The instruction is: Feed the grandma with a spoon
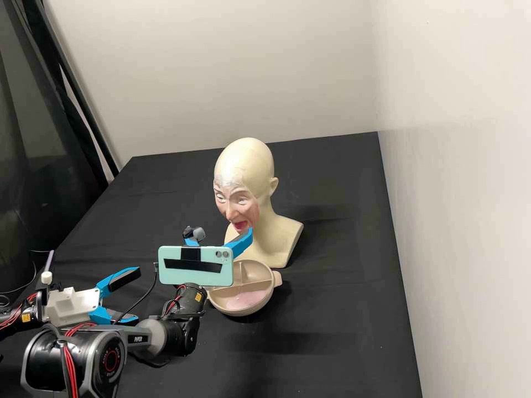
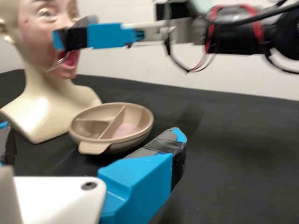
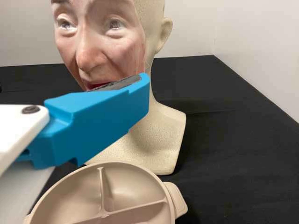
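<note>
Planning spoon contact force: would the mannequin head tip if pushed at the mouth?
Probably not easily: the mannequin head stands on broad flared shoulders. But a push lands high, so it might rock, or slide on the black cloth.

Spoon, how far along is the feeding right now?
Done: the right hand grips the spoon, up above the divided bowl. In hand: its tip sits at the mannequin head's open mouth. Left: likely withdrawing and more scoops; pink food lies in the bowl. The left hand is open.
</note>
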Controlling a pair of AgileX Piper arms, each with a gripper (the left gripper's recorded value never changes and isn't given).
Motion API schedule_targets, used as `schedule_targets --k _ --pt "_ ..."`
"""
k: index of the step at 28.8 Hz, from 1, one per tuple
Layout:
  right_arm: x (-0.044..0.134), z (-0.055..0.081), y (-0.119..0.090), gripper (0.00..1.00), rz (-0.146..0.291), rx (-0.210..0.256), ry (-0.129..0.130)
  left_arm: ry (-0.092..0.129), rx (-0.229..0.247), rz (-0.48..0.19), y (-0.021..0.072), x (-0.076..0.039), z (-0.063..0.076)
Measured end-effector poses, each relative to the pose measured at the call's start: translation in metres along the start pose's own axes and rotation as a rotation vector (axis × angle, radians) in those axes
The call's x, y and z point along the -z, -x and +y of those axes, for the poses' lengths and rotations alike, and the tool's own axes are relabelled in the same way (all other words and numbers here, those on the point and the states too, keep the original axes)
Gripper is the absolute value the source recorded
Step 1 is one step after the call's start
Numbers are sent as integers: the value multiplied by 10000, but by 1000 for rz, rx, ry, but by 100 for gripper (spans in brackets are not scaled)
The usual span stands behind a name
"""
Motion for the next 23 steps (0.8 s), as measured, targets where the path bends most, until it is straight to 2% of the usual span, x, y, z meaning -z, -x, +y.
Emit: schedule_targets --k 4,17,23 --pt "0 0 0 100 0 0 0 1 8 7 -8 21 -24" --pt "0 0 0 100 0 0 0 3 49 13 -130 47 -154" --pt "-71 -46 69 100 -24 17 -5 2 51 11 -143 43 -163"
